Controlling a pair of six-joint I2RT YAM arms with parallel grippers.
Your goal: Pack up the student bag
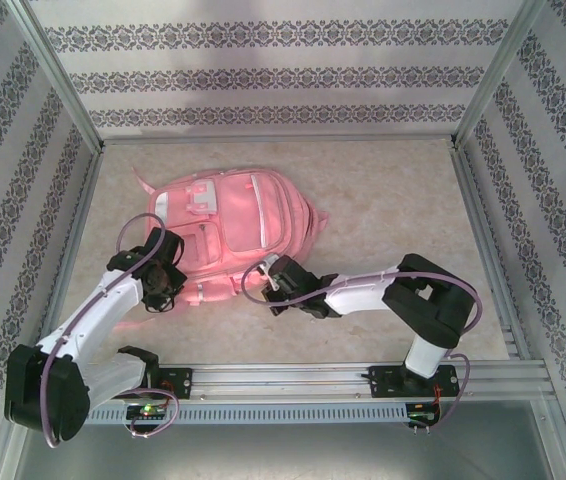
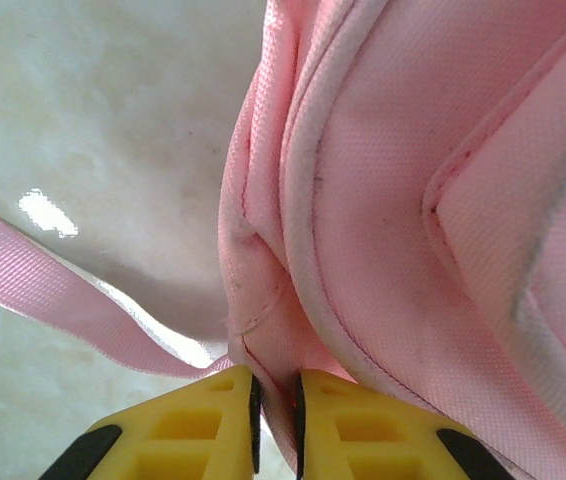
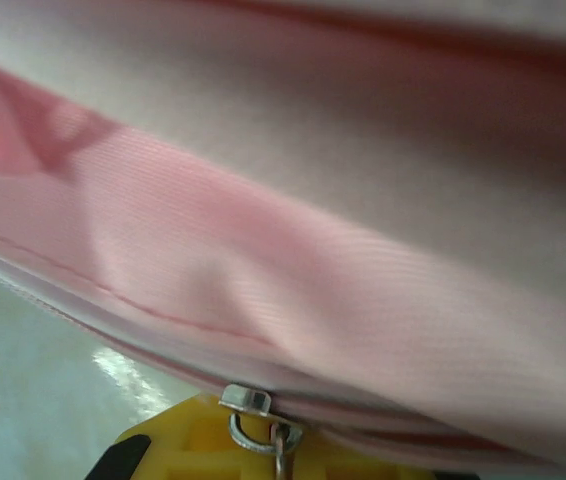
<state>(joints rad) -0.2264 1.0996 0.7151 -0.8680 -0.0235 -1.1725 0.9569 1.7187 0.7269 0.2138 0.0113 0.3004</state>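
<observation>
Pinching student bag (image 2: 413, 200) edge fabric: left gripper (image 2: 275, 390), jaws narrow. Right gripper (image 3: 278, 455) clamped shut on zipper pull (image 3: 255, 418).

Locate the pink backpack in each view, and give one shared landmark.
Top external: backpack left of centre.
Left wrist: takes up the right half, edge pinched between the left gripper's fingers.
Right wrist: spans the frame, zip pull at bottom centre.
Shared landmark: pale marbled tabletop.

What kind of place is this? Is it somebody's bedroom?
Probably a robot test booth, not a bedroom: left arm and right arm bolted to a metal rail, patterned wall panels around the table, and a pink backpack laid out on it.
</observation>
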